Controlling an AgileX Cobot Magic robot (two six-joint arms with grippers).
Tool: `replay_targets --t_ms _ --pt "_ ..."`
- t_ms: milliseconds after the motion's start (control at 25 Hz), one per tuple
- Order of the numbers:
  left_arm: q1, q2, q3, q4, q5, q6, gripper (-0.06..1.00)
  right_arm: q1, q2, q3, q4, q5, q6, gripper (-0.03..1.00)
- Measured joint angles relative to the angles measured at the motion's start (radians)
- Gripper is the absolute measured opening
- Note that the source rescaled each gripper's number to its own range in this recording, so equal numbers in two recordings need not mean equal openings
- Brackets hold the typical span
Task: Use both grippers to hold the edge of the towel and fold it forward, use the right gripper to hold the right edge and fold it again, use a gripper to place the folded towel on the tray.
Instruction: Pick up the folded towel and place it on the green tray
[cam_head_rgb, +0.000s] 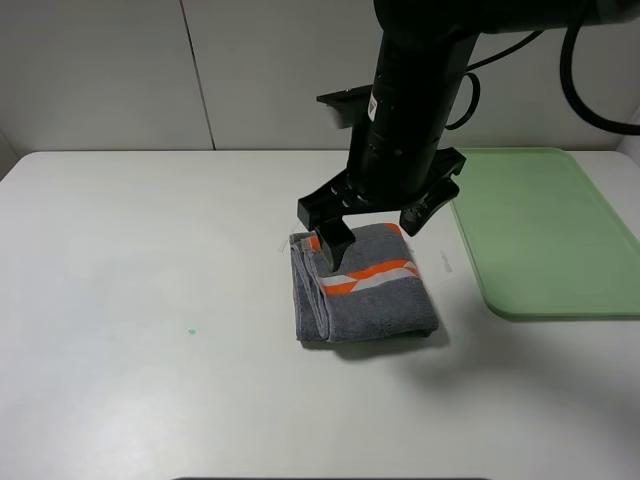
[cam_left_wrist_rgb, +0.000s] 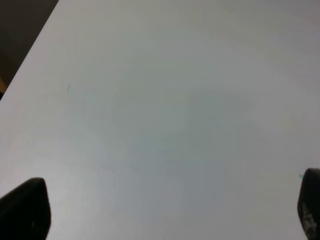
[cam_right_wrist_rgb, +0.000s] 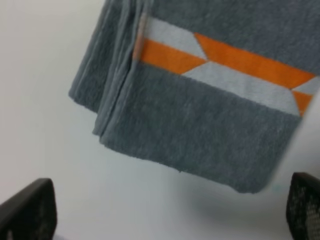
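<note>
The towel (cam_head_rgb: 375, 300) lies folded into a small grey rectangle on the white table, its orange-and-white band facing up. Its stacked folded edges (cam_head_rgb: 306, 292) run along its left side. My right gripper (cam_head_rgb: 378, 232) hovers open well above the table, close to the towel's near edge. In the right wrist view the towel (cam_right_wrist_rgb: 200, 115) fills the space ahead of my open right gripper (cam_right_wrist_rgb: 165, 210), with nothing between the fingers. The light green tray (cam_head_rgb: 545, 230) sits to the right, bare. My left gripper (cam_left_wrist_rgb: 167, 207) is open over bare table and is not seen in the exterior view.
The white table (cam_head_rgb: 150, 300) carries a tiny green mark (cam_head_rgb: 191, 331) at front left. The tray's left rim (cam_head_rgb: 470, 250) lies a short way from the towel's right side. A white wall stands behind the table.
</note>
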Motion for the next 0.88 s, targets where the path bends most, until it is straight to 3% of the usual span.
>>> replay_targets --t_ms 440,880 --pt "0.0 0.0 0.0 0.0 0.0 0.0 1.0 -0.154 0.013 0.0 -0.01 -0.101 0.016 1.0" --pt "0.0 -0.001 0.0 0.0 0.0 0.0 1.0 -0.216 0.17 0.004 -0.007 -0.205 -0.003 1.0"
